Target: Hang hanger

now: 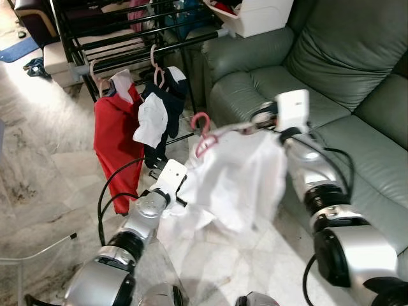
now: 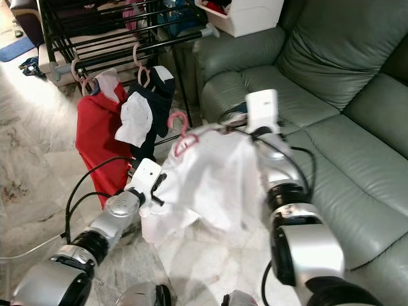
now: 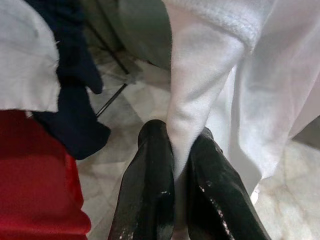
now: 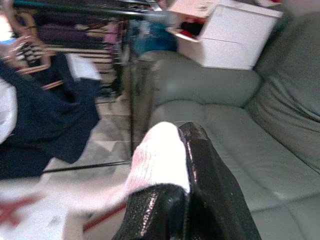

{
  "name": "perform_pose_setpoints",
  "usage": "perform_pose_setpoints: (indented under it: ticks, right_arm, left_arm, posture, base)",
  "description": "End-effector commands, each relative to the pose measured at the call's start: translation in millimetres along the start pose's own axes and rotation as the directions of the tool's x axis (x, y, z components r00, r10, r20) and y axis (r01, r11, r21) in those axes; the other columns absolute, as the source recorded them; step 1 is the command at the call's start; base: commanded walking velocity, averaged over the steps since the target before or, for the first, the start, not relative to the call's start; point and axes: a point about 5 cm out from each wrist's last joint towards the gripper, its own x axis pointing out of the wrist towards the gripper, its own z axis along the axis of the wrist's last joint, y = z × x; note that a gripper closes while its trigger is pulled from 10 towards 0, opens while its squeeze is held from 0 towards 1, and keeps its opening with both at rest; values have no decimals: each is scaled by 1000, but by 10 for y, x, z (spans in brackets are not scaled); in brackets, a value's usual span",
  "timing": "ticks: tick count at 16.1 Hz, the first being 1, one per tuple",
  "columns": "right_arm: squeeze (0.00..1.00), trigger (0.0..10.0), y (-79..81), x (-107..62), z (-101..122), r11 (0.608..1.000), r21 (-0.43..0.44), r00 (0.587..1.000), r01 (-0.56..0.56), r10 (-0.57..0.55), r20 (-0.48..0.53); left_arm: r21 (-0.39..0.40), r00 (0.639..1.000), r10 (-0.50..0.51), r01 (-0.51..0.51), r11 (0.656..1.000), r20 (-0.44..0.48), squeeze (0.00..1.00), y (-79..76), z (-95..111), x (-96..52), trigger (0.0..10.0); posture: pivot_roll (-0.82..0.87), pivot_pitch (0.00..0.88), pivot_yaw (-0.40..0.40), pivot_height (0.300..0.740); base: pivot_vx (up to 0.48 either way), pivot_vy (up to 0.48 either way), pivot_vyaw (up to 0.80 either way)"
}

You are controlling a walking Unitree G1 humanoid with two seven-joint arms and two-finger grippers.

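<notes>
The left gripper is pinching the white garment's lower edge. The pink hanger is sticking up from the garment's collar, between both grippers. The right gripper is clamping the garment's shoulder, beside the sofa.

A plain white garment is seen on a pink hanger. A solid red garment and a navy garment with a white panel are carried on pale pink hangers at a black drying rack. The sofa is upholstered in grey-green leather. The floor is laid in cream marble veined with grey-brown. A white box with red contents is seen on the sofa arm. Both arms are silver with black joints, and glossy black fingers are shown.
</notes>
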Motion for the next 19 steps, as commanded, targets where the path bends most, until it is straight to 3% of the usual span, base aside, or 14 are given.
perform_pose_setpoints:
  ticks: [1,3,4,6,7,9,10,11,12,13,14,15,17,19]
  right_arm:
    - [0,0,29,14,106,999,-18,998,-42,43,54]
    - [0,0,112,-28,-4,993,-43,993,-113,114,17]
    - [0,0,310,-100,-113,969,-19,969,-248,248,10]
    - [0,0,695,-256,-131,881,-2,878,-473,471,83]
    - [0,0,768,-303,-140,856,-15,852,-516,515,94]
    - [0,0,1032,-515,-276,765,-31,762,-643,643,77]
    - [0,0,1049,-536,-294,759,-31,756,-651,651,73]
    - [0,1451,1087,-598,-331,740,-11,738,-672,671,66]
    - [0,6902,1126,-680,-401,718,-4,717,-696,696,37]
    - [176,10000,1163,-791,-487,676,19,676,-737,737,-9]
    - [1000,10000,1167,-890,-585,638,36,634,-770,770,-70]
    - [1000,10000,1160,-944,-631,620,34,614,-784,782,-104]
    - [1000,10000,945,-1147,-1001,596,-184,619,-782,707,-341]
    - [1000,10000,841,-1238,-1092,586,-219,620,-780,680,-390]
  left_arm:
    - [-56,990,142,-142,988,-4,0,184,17,-4,0]
    - [-93,975,223,-221,971,6,0,258,45,-6,0]
    - [-119,973,227,-222,968,30,0,238,102,12,0]
    - [-136,974,223,-216,967,38,0,173,164,47,0]
    - [-139,974,222,-214,967,41,0,164,180,54,0]
    - [-152,976,209,-197,968,65,0,105,247,79,0]
    - [-153,976,209,-197,968,65,0,101,247,79,0]
    - [-157,976,209,-198,968,61,0,96,239,79,0]
    - [-170,976,214,-202,964,52,0,96,218,75,0]
    - [-179,974,222,-211,961,42,0,109,198,70,0]
    - [-182,974,225,-215,960,37,0,121,192,68,0]
    - [-183,974,225,-215,959,37,0,127,192,69,0]
    - [-192,971,235,-226,955,29,0,174,197,71,0]
    - [-195,971,239,-229,954,28,0,194,197,70,0]
  posture:
    - [-49,0,20,740]
    - [-52,0,21,740]
    - [-52,0,21,740]
    - [-54,0,26,740]
    - [-54,0,26,740]
    - [-54,0,26,740]
    - [-54,0,26,740]
    - [-54,0,26,740]
    - [-54,0,26,740]
    - [-54,0,26,740]
    - [-54,0,26,740]
    - [-54,0,26,740]
    - [-56,0,28,740]
    - [-61,0,31,740]
  base:
    - [0,0,0]
    - [0,0,0]
    - [0,0,0]
    - [0,0,0]
    - [0,0,0]
    - [0,0,0]
    - [0,0,0]
    - [0,0,0]
    - [0,0,0]
    - [0,0,0]
    - [0,0,0]
    - [0,0,0]
    - [0,0,0]
    - [0,0,0]
